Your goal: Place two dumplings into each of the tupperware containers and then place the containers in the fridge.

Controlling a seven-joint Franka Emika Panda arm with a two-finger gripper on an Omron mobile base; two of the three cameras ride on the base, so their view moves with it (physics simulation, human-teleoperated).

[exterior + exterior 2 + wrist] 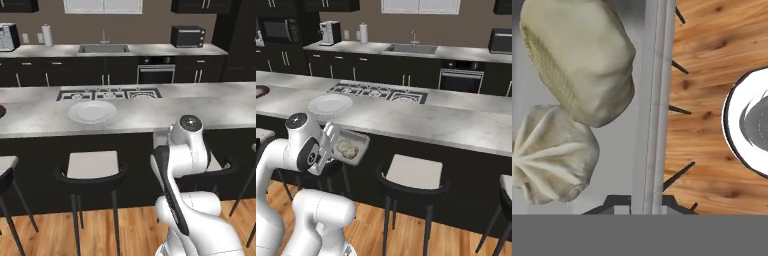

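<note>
The claw [640, 202] was clamped shut on the rim of the clear greyish tupperware container [358, 141], carried off the tabletop [421, 122], just below its edge. Two dumplings [347, 149] lay inside, presumably loaded for the fridge.

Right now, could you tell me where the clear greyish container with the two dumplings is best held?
By its thin rim wall, from above, as the gripper does now. The clear greyish container is shallow, and the dumplings fill its middle, leaving the edge free.
</note>
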